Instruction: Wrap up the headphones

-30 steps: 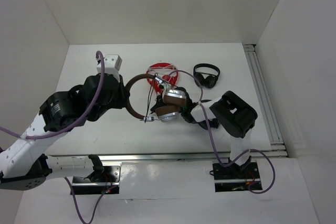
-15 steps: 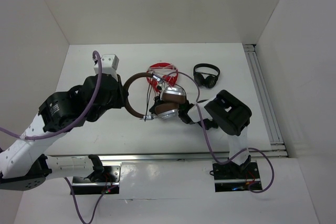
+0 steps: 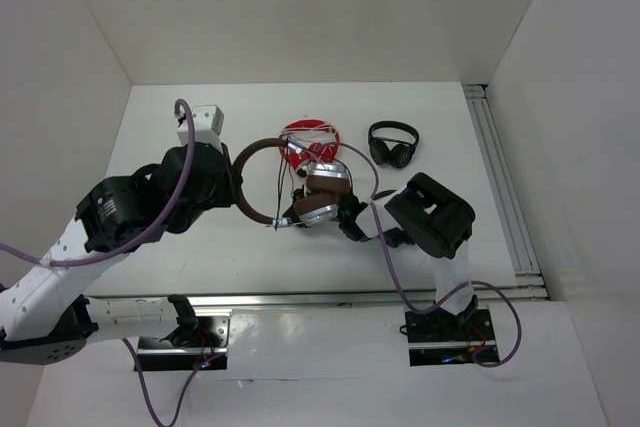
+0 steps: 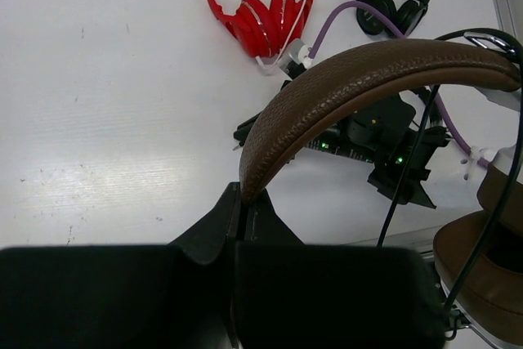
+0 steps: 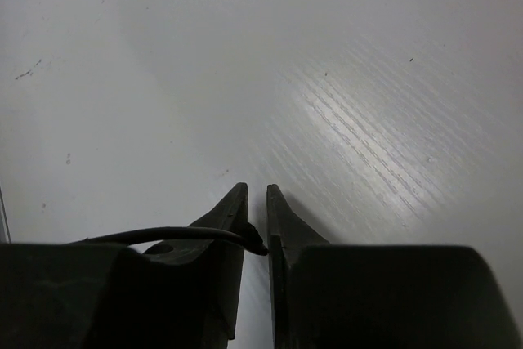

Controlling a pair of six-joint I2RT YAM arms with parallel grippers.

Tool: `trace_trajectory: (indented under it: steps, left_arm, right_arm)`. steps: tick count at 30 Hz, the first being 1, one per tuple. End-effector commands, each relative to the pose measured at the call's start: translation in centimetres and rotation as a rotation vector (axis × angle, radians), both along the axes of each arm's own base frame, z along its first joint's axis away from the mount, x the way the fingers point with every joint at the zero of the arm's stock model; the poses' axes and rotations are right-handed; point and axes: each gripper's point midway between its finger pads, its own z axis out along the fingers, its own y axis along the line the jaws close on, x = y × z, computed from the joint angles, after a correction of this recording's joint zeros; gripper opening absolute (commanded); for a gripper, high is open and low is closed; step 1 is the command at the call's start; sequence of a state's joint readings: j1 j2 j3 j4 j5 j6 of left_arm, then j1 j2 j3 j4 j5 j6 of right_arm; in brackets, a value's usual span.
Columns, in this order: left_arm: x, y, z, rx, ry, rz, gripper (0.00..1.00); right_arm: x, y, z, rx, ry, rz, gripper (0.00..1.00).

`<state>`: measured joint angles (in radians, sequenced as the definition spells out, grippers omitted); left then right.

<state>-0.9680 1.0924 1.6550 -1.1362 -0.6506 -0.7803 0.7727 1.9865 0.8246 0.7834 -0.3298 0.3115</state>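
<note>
Top external view: the headphones (image 3: 318, 209) are at the middle of the table (image 3: 220, 257), just beside a red pair (image 3: 310, 135). The left gripper (image 4: 239, 202) is clamped on the stiff brown headband (image 4: 359, 79), and the right gripper (image 5: 256, 202) is slightly open at the cable (image 5: 180, 234). The metal cups look heavy and rigid and the cable limp and slippery, so the cable is probably best held near its end under light tension.

Top camera: fixed above and behind the 2 arm bases (image 3: 185, 332), looking down on the whole worktop (image 3: 450, 107). Left wrist camera: close behind the left hand (image 4: 239, 202), facing across the worktop. The brown headphones (image 4: 368, 71), red headphones (image 4: 263, 26) and black headphones (image 4: 374, 15) it sees also show in the top view. Right wrist camera: low and very near, looking past the right hand (image 5: 257, 198) onto the worktop surface.
</note>
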Motion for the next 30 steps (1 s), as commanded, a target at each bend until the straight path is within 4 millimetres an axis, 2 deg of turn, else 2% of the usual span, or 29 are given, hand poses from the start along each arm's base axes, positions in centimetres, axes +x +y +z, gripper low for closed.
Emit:
trace_trajectory:
  steps: [1,4,6,7,9,11,17,22,26,30]
  left_arm:
    - [0.7,-0.3,1.6,-0.107,-0.052,0.043,0.00]
    - [0.7,0.0,1.4,-0.107,-0.052,0.052,0.00]
    - [0.8,-0.1,1.0,-0.099,-0.047,0.052,0.00]
    - [0.8,-0.1,1.0,-0.099,-0.047,0.052,0.00]
    - [0.7,0.1,1.2,-0.107,-0.052,0.052,0.00]
    - [0.7,0.1,1.2,-0.107,-0.052,0.052,0.00]
    - [1.0,0.5,1.3,-0.110,-0.059,0.081,0.00]
    - [1.6,1.9,1.8,-0.124,-0.073,0.136,0.00]
    - [1.7,2.0,2.3,-0.121,-0.085,0.139,0.00]
    - [1.8,1.9,2.0,-0.114,-0.080,0.139,0.00]
  right_arm:
    - [-0.4,0.5,-0.1,0.026,-0.011,0.014,0.24]
    - [-1.2,1.0,-0.2,0.039,0.005,0.048,0.25]
    - [-1.6,0.9,-0.7,0.040,0.020,0.053,0.20]
    - [-1.5,1.0,-0.5,0.048,0.012,0.054,0.14]
    - [-1.5,1.0,-0.5,0.051,0.020,0.051,0.14]
    - [-2.1,1.1,-0.8,0.055,0.042,0.073,0.21]
    - [-3.6,1.4,-0.8,0.075,0.068,0.124,0.24]
    - [-4.7,1.8,-0.6,0.086,0.087,0.166,0.27]
    - [-5.4,1.9,-0.9,0.089,0.091,0.188,0.28]
    - [-6.1,1.8,-1.6,0.095,0.124,0.204,0.28]
